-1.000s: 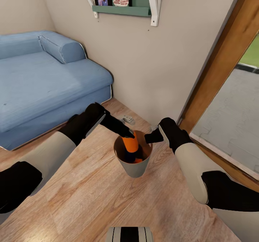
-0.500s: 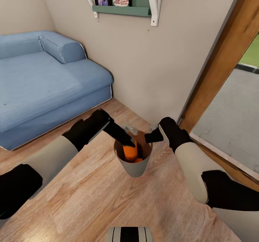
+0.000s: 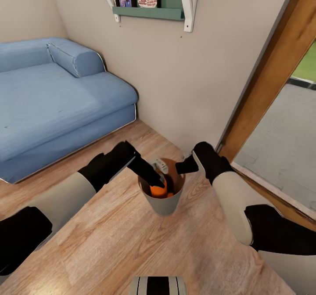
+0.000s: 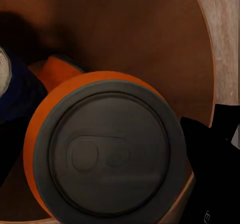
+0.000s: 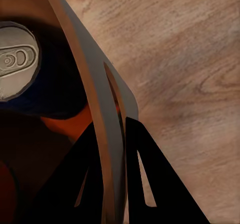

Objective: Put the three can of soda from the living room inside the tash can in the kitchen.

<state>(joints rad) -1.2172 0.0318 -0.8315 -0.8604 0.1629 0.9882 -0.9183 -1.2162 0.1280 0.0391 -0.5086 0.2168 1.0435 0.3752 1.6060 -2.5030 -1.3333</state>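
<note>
The tash can (image 3: 163,205), grey outside and brown inside, stands between my two arms above the wood floor. My right gripper (image 3: 180,167) is shut on its rim, the wall pinched between the fingers (image 5: 142,169). My left gripper (image 3: 156,181) reaches down into the tash can (image 4: 150,39), shut on an orange can of soda (image 3: 159,190). That can's grey top (image 4: 107,154) faces the left wrist camera. Beside it in the bin lie a second orange can (image 4: 56,71) and a blue can with a silver top (image 5: 15,61).
A blue sofa (image 3: 57,97) stands at the left against the wall. A wall shelf (image 3: 151,5) hangs above. A wooden door frame (image 3: 267,80) at the right opens onto grey paving (image 3: 281,141). Wood floor (image 3: 118,242) lies in front of me.
My left gripper has lowered the orange can deeper into the tash can. The right gripper has kept its hold on the rim.
</note>
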